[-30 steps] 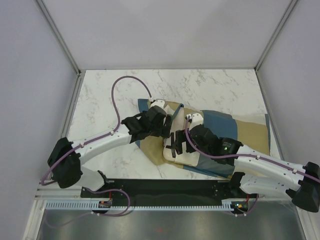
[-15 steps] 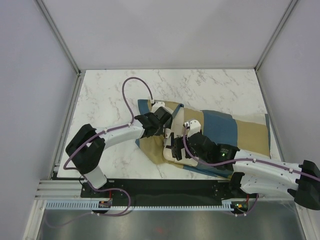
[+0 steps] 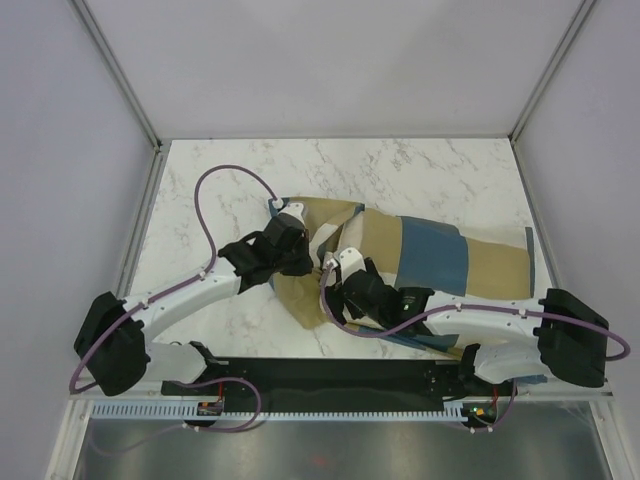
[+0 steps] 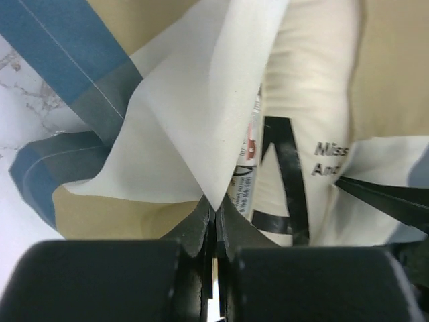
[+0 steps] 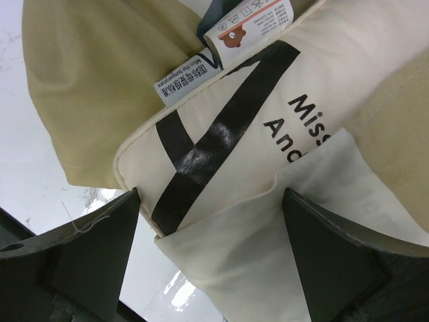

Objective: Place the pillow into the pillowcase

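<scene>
One marble bench, with the checked pillowcase sprawled across its near-right part. It looks floppy and light, so I'd grab it by the mouth hem. The pillow is mostly inside, one squishy cream corner poking out. The left end effector is pinched tight on the pillowcase's pale inner edge. The right end effector gapes wide over that corner, gripping nothing. The care tags might snag.

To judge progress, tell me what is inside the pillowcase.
The pillow is inside the pillowcase. Only its cream end with the black mark shows at the opening. The rest is hidden under the checked fabric.
</scene>
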Available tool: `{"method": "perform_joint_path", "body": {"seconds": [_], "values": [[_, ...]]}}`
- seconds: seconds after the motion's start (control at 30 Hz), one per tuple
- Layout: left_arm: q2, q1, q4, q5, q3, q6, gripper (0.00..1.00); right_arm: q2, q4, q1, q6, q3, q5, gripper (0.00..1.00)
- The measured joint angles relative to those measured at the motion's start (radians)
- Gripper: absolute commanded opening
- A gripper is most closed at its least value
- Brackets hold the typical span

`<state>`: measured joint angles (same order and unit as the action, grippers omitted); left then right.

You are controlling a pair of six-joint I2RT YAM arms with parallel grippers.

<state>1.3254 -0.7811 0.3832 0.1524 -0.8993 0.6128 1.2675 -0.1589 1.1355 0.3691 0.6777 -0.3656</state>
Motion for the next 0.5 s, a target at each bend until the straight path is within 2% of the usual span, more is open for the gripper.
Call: {"method": "perform_joint_path", "body": {"seconds": [0.1,0.17,0.27,0.3,0.37,0.4,0.43,0.5], "values": [[-0.041,0.013,-0.006,-0.063,0.011,0.0,0.02,0.059,0.03,0.027,-0.028,0.019,-0.038,0.96],[-0.047,0.02,-0.015,-0.107,0.018,0.0,0.02,0.097,0.041,0.043,-0.043,0.039,-0.067,0.91],[-0.062,0.029,-0.026,-0.164,0.038,0.002,0.02,0.156,0.039,0.057,-0.054,0.076,-0.125,0.59],[-0.076,0.031,-0.027,-0.182,0.047,0.002,0.02,0.178,0.032,0.06,-0.052,0.091,-0.156,0.39],[-0.111,0.035,-0.027,-0.209,0.064,0.005,0.02,0.217,0.019,0.058,-0.035,0.121,-0.202,0.22],[-0.132,0.039,-0.027,-0.218,0.072,0.006,0.02,0.226,0.016,0.055,-0.024,0.13,-0.216,0.05],[-0.153,0.043,-0.029,-0.23,0.082,0.009,0.02,0.231,0.014,0.048,-0.012,0.136,-0.225,0.0],[-0.192,0.054,-0.031,-0.248,0.1,0.014,0.02,0.23,0.013,0.024,0.027,0.142,-0.229,0.0]]}}
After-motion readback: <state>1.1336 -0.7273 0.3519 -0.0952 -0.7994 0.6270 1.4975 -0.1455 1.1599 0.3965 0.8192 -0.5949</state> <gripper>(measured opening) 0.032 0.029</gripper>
